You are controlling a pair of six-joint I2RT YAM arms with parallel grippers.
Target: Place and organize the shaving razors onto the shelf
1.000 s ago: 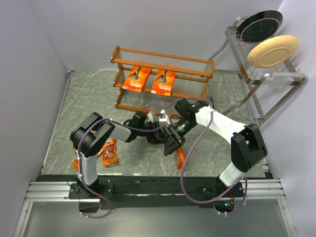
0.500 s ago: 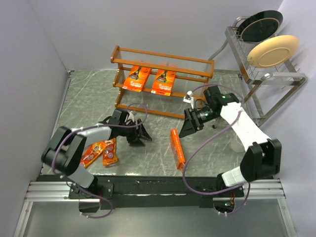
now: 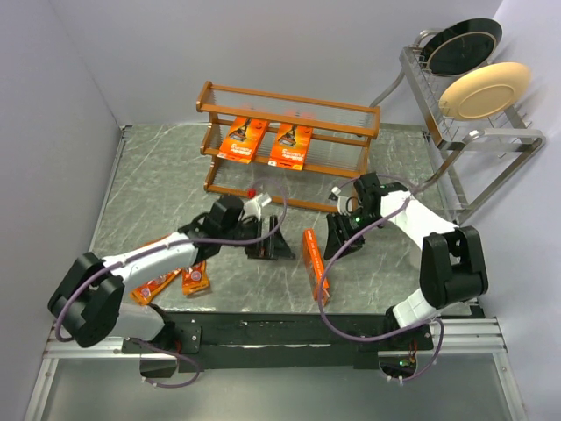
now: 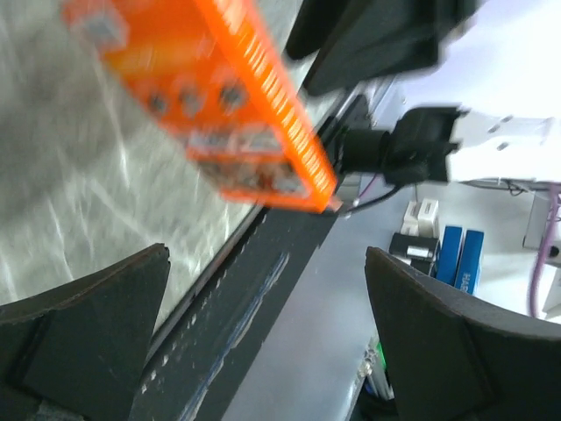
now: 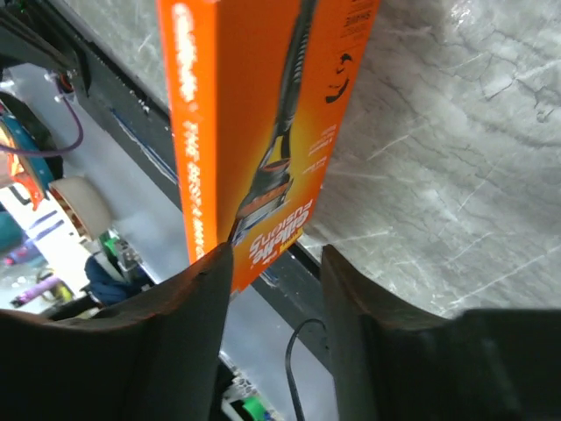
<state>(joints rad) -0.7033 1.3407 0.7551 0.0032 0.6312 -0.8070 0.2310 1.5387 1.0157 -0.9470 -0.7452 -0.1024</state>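
Observation:
On the orange-brown shelf [image 3: 351, 129] lie two large shaving razor packs [image 3: 244, 139] [image 3: 292, 146] on the middle tier. A third large pack [image 3: 314, 263] stands on its edge on the table between my grippers. My left gripper [image 3: 268, 245] is to its left, open and empty; the left wrist view shows the pack [image 4: 219, 96] blurred beyond the open gripper [image 4: 267, 259]. My right gripper [image 3: 341, 239] is just right of the pack. In the right wrist view the pack [image 5: 263, 114] stands at the tips of that gripper [image 5: 276, 256], whose jaws are apart. Small packs [image 3: 195, 278] [image 3: 156, 284] lie partly under the left arm.
A silver plate rack [image 3: 456, 132] at the back right holds a black plate [image 3: 465, 46] and a cream plate [image 3: 485, 89]. The marble table [image 3: 166, 184] ends at a black front rail [image 3: 263, 326]. Grey walls close the left and back.
The grippers parted from the middle and left the large pack standing on the table. Since then both have come back toward it. The left jaws have opened wide; the right jaws have narrowed.

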